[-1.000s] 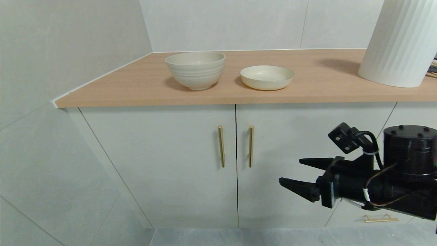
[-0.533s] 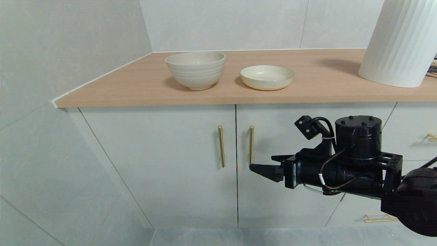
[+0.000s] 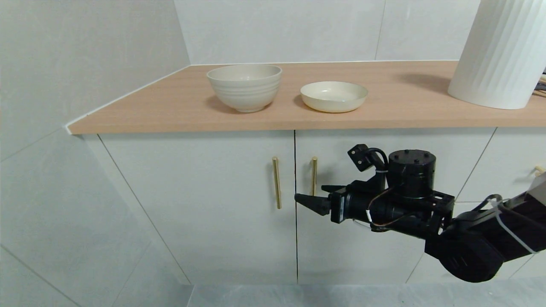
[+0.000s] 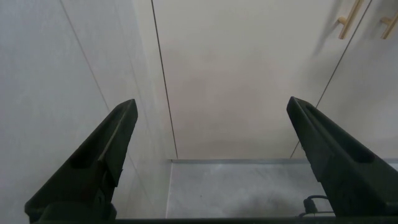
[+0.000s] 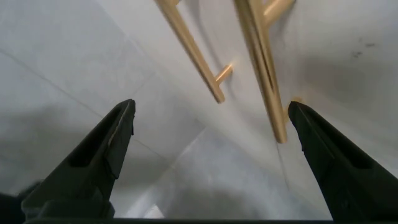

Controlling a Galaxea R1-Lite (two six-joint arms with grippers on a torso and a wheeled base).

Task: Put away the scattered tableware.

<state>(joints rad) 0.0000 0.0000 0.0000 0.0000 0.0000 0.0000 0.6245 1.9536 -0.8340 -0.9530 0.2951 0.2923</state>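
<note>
A deep cream bowl [image 3: 244, 87] and a shallow cream dish [image 3: 333, 96] stand side by side on the wooden counter [image 3: 170, 111]. Below them are two pale cabinet doors with upright gold handles, one on the left door [image 3: 277, 182] and one on the right door [image 3: 314, 172]. My right gripper [image 3: 313, 195] is open, level with the lower part of the right door's handle and close in front of it. In the right wrist view both handles [image 5: 261, 62] lie between its fingers [image 5: 109, 152]. My left gripper [image 4: 211, 104] is open and holds nothing, facing a lower cabinet door seam [image 4: 165, 93].
A tall white ribbed container [image 3: 499, 51] stands at the counter's right end. A tiled wall [image 3: 64, 149] closes the left side next to the cabinet. More gold handles [image 4: 348, 18] show on cabinets farther off, and grey floor [image 3: 298, 296] lies below the doors.
My right arm has moved left and slightly up, bringing its open gripper from the lower right to the right door's handle. Bowl and dish have not moved.
</note>
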